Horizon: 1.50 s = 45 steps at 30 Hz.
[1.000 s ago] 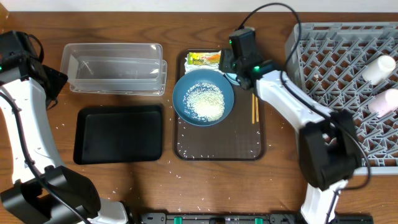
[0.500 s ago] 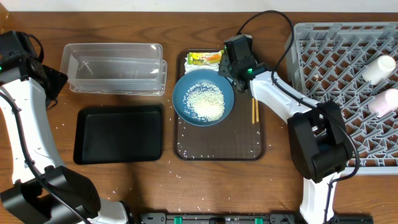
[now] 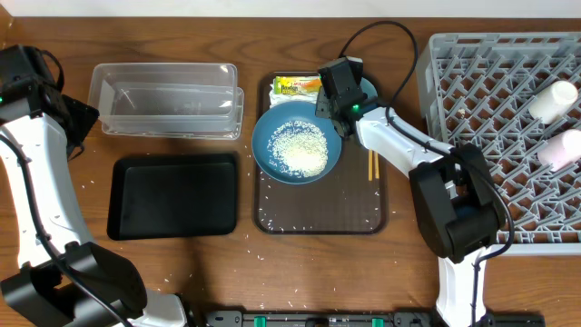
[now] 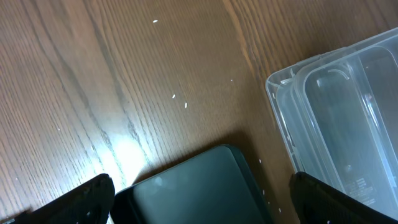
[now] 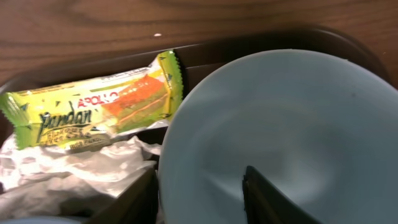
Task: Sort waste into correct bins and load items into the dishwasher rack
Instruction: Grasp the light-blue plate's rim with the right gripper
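Note:
My right gripper (image 3: 334, 93) is open over the back of the brown serving tray. In the right wrist view its jaws (image 5: 199, 202) straddle the left rim of the small light-blue bowl (image 5: 292, 124), one finger inside and one outside. The yellow-green wrapper (image 5: 93, 109) and the crumpled napkin (image 5: 74, 171) lie just left of it. The dark-blue bowl (image 3: 263, 136) holds white rice (image 3: 300, 148). Chopsticks (image 3: 371, 162) lie on the tray. A pink cup (image 3: 561, 147) lies in the grey rack (image 3: 490, 100). My left gripper (image 4: 199, 211) is open and empty above the black tray's corner (image 4: 199, 193).
The clear tub (image 3: 168, 100) stands at the back left, the black tray (image 3: 172, 195) in front of it. The brown serving tray (image 3: 318, 213) has loose rice grains on it. A white cup-like thing (image 3: 554, 100) lies in the rack. Stray grains dot the table.
My right gripper has moved left along the back of the serving tray, toward the wrapper. The left arm has not moved.

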{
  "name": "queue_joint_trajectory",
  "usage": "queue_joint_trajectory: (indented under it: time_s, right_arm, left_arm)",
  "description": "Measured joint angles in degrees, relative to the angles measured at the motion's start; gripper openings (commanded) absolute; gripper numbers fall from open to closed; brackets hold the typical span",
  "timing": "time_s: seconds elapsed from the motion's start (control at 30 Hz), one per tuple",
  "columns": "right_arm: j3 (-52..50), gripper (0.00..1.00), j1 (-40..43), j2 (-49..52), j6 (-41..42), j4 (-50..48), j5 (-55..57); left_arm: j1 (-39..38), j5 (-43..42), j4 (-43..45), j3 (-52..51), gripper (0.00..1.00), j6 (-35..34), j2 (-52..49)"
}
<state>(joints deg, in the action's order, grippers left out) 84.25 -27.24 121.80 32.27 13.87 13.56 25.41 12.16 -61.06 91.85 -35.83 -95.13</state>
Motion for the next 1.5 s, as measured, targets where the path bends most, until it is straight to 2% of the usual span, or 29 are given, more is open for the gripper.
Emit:
queue_joint_trajectory:
  time_s: [0.3,0.4,0.5,0.67,0.93,0.97,1.07,1.13,1.5]
  right_arm:
    - [0.0,0.35,-0.2,1.0,0.2,0.3,0.2]
    - [0.0,0.26,-0.2,1.0,0.2,0.4,-0.1]
    - [0.6,0.12,-0.2,1.0,0.0,1.3,-1.2]
    - [5.7,0.01,-0.3,1.2,0.2,7.0,-2.3]
    - [19.2,0.01,0.2,0.9,0.2,19.5,-3.7]
    - [20.3,0.04,0.4,0.7,0.2,20.7,-4.0]
    - [22.8,0.28,1.7,-0.4,-0.3,22.4,-6.0]
    - [23.7,0.34,2.7,-1.2,-1.3,22.7,-7.3]
    - [22.9,0.39,3.0,2.3,-2.8,22.1,-8.9]
  left_arm:
    - [0.0,0.0,0.0,0.0,0.93,0.0,0.0]
    - [0.0,0.0,0.0,0.0,0.93,0.0,0.0]
    - [0.0,0.0,0.0,0.0,0.93,0.0,0.0]
    - [0.0,0.0,0.0,0.0,0.93,0.0,0.0]
    - [0.0,0.0,0.0,0.0,0.93,0.0,0.0]
    - [0.0,0.0,0.0,0.0,0.93,0.0,0.0]
    - [0.0,0.0,0.0,0.0,0.93,0.0,0.0]
    - [0.0,0.0,0.0,0.0,0.93,0.0,0.0]
    - [0.0,0.0,0.0,0.0,0.93,0.0,0.0]
